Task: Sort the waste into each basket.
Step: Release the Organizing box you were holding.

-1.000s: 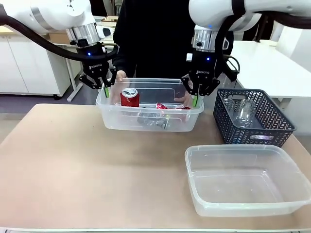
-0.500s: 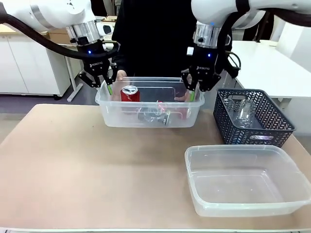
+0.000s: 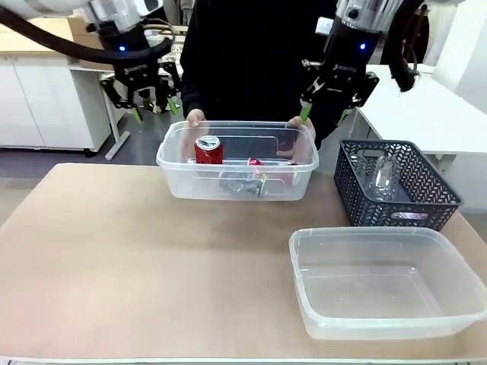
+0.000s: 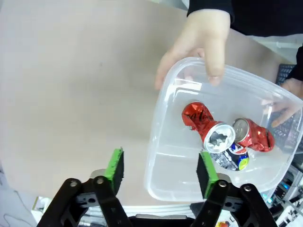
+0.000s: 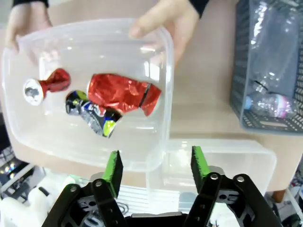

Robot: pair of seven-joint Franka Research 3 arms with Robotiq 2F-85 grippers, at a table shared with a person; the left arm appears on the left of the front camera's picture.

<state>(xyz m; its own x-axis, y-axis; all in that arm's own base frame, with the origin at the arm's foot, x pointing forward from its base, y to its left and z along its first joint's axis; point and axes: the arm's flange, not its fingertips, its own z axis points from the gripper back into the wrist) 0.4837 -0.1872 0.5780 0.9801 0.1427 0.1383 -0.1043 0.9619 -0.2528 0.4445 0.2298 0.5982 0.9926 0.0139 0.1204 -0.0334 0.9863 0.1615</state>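
— What's nearest on the counter (image 3: pixel 114 266)?
— A clear near tub (image 3: pixel 380 328); behind it, to the right, a dark lattice basket (image 3: pixel 365 209) with a clear bottle (image 3: pixel 383 176) inside.
— And the cans?
— In the far tub (image 3: pixel 175 179): an upright red can (image 3: pixel 207 150); a crushed red can (image 5: pixel 124 92) and a multicoloured can (image 5: pixel 92 113) lie beside it; a person's hands (image 3: pixel 196 118) grip its far rim.
— The tools?
— The left tool (image 3: pixel 154 112) and right tool (image 3: pixel 324 114) hang above that tub's far corners; both gape wide, holding nothing.

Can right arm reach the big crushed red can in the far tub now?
Probably yes: tub open-topped, can lies uncovered, jaws open above it; person's hands grip only the rim.
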